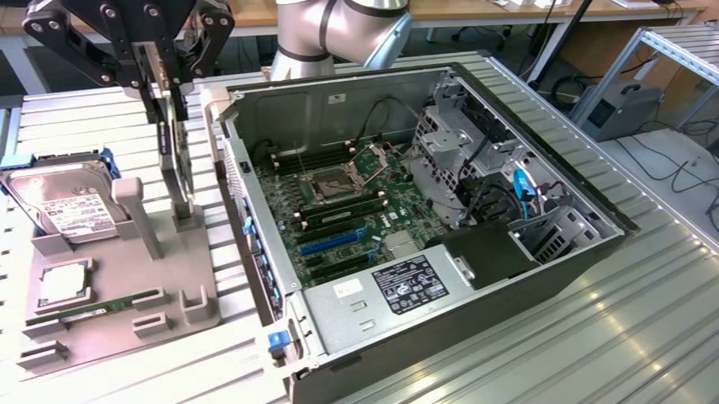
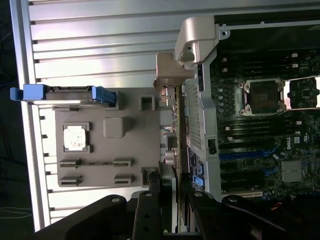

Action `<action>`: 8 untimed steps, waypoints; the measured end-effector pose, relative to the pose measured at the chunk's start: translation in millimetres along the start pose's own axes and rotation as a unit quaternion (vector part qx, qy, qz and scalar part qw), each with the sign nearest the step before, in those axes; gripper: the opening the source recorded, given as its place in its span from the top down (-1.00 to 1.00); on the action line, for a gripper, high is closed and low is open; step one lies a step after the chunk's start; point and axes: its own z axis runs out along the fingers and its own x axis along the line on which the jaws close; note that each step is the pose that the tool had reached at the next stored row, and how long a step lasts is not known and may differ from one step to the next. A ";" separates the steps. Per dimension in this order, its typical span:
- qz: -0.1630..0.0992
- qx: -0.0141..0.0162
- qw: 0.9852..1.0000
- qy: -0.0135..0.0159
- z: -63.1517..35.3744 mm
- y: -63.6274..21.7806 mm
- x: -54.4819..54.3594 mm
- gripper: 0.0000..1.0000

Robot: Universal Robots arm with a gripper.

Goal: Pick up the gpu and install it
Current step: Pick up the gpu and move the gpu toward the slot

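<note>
The tool (image 1: 167,99) (image 2: 170,202) hangs over the grey holder tray (image 1: 113,324) (image 2: 135,165) on the tabletop (image 1: 629,337), just beside the open computer case (image 1: 371,93). It is narrowed onto the gpu (image 1: 177,160) (image 2: 175,135), with one finger on each flat side of the card's upper part. The gpu stands upright and edge-on, directly under the tool, with its lower end down among the tray's posts at the side nearest the case wall. Toward the exterior view's left, on the same tray and well apart from the tool, sit the hard drive (image 1: 62,206) (image 2: 65,94), a square processor (image 1: 62,282) (image 2: 76,137) and a green RAM stick (image 1: 96,307). The case lies on its side with its motherboard (image 1: 337,219) (image 2: 260,125) exposed.
</note>
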 end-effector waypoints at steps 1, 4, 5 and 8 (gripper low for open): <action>0.000 0.000 1.000 0.000 0.0 0.0 -0.3 0.47; 0.000 0.000 1.000 0.000 0.0 0.1 -1.2 0.47; 0.000 0.000 1.000 0.000 0.1 0.1 -1.5 0.47; 0.000 0.000 1.000 0.000 0.1 0.1 -2.3 0.47</action>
